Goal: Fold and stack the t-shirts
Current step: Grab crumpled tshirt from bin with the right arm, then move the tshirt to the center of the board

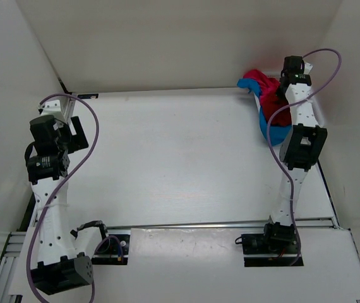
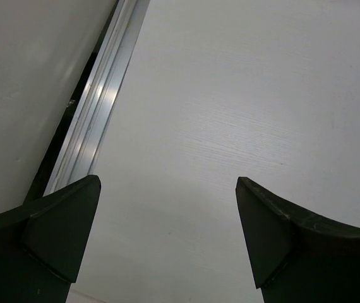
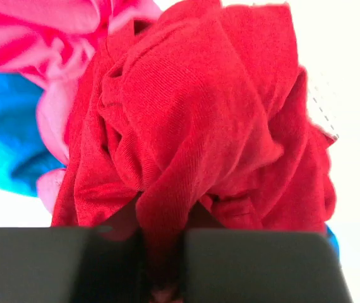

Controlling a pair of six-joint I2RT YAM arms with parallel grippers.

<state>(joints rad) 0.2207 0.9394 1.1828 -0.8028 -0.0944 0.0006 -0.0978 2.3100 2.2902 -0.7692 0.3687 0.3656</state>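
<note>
T-shirts (image 1: 265, 104): I see all three in one crumpled heap at the far right corner of the table (image 1: 180, 164), right under my right hand (image 3: 164, 246); none folded or stacked.
Red shirt (image 3: 218, 113): top of the heap, bunched directly at that hand's fingertips.
Pink shirt (image 3: 54, 38): just beyond the hand and to its left, touching the red one.
Blue shirt (image 3: 3, 145): further left of the hand, lying under the pink.
Edges: the back wall stands just beyond my right hand, and the side wall is near on its right. A metal rail (image 2: 98, 113) runs along the table edge just left of my left hand (image 2: 167, 246).
Open room: white table surface stretches from the heap across toward my left hand.
Right hand: fingers drawn together, clamped on a fold of the red shirt.
Right arm: stretched forward from its base, wrist tipped down into the heap.
Left hand: fingers wide apart, with only table surface showing between them.
Left arm: bent up over the left table edge, well apart from the heap.
</note>
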